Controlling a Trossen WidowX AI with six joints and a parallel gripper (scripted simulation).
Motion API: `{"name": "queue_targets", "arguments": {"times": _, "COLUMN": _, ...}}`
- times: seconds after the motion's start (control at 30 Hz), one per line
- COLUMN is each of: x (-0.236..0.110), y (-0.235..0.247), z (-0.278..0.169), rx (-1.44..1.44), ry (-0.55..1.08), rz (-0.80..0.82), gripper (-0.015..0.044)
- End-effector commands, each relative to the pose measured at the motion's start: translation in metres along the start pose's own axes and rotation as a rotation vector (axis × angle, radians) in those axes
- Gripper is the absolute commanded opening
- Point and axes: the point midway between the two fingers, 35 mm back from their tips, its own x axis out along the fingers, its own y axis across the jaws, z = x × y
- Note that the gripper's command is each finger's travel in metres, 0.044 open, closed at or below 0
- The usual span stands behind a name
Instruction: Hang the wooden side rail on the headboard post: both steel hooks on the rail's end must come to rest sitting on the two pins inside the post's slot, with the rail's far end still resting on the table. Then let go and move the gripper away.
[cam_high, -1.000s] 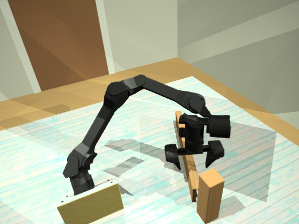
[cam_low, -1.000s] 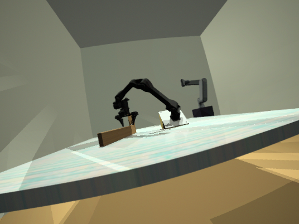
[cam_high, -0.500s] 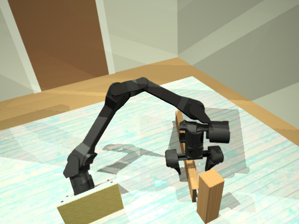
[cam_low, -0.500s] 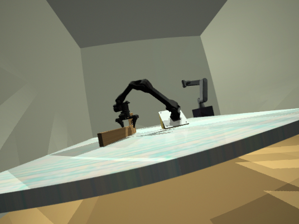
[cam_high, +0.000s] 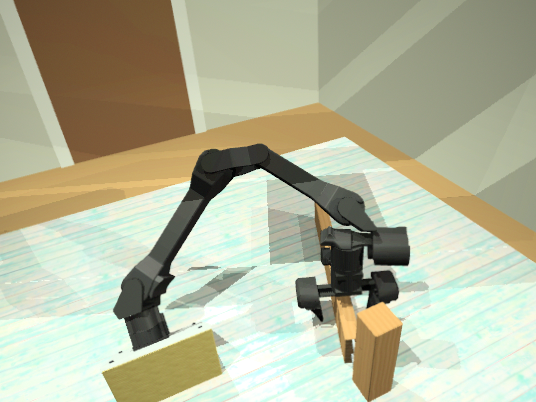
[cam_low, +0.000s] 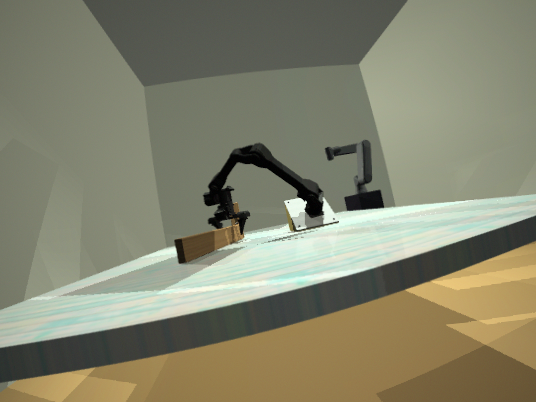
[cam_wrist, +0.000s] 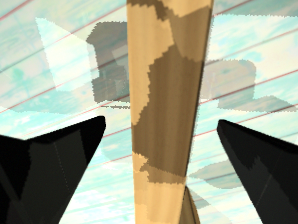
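Note:
The wooden side rail (cam_high: 341, 311) (cam_low: 205, 245) (cam_wrist: 167, 95) lies slanted, its far end on the table (cam_high: 90, 260) and its near end up against the upright headboard post (cam_high: 376, 350). The hooks and pins are hidden where rail and post meet. My gripper (cam_high: 345, 304) (cam_low: 231, 218) (cam_wrist: 160, 122) is open wide and straddles the rail just behind the post. In the wrist view there is a clear gap between each finger and the rail's sides. Nothing is held.
A tan panel (cam_high: 165, 367) stands on the base plate (cam_low: 320, 220) at my arm's foot. A second grey arm on a black stand (cam_low: 363, 170) is beyond the table's far side. The table's thick front edge (cam_low: 300, 295) runs across the exterior view.

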Motion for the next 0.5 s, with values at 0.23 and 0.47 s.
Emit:
{"name": "queue_targets", "arguments": {"times": 0.23, "x": 0.0054, "y": 0.0014, "z": 0.0009, "rx": 0.005, "ry": -0.003, "rz": 0.006, "gripper": 0.0282}}
{"name": "queue_targets", "arguments": {"times": 0.47, "x": 0.0054, "y": 0.0014, "z": 0.0009, "rx": 0.005, "ry": -0.003, "rz": 0.006, "gripper": 0.0118}}
